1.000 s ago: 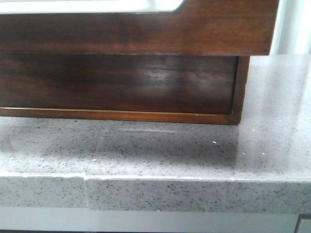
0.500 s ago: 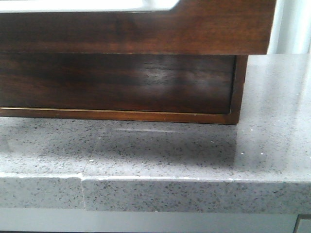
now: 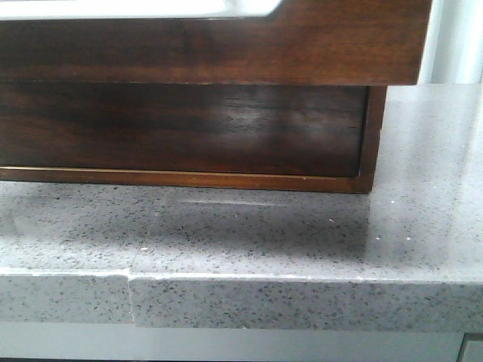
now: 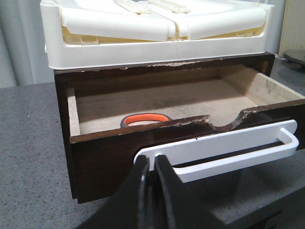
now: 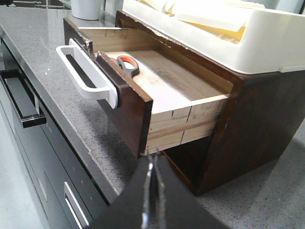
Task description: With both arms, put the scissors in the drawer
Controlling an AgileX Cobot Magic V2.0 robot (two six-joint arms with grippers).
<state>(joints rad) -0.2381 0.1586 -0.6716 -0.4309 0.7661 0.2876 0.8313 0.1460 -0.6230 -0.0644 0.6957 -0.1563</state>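
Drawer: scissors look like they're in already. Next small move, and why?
Probably push the drawer shut by its white handle. The scissors already lie inside, the drawer stands pulled out of the cabinet, and the left pincer, empty and nearly shut, sits right in front of the handle.

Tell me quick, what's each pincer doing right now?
Left pincer: shut, holding nothing, just short of the drawer.
Right pincer: shut, empty.
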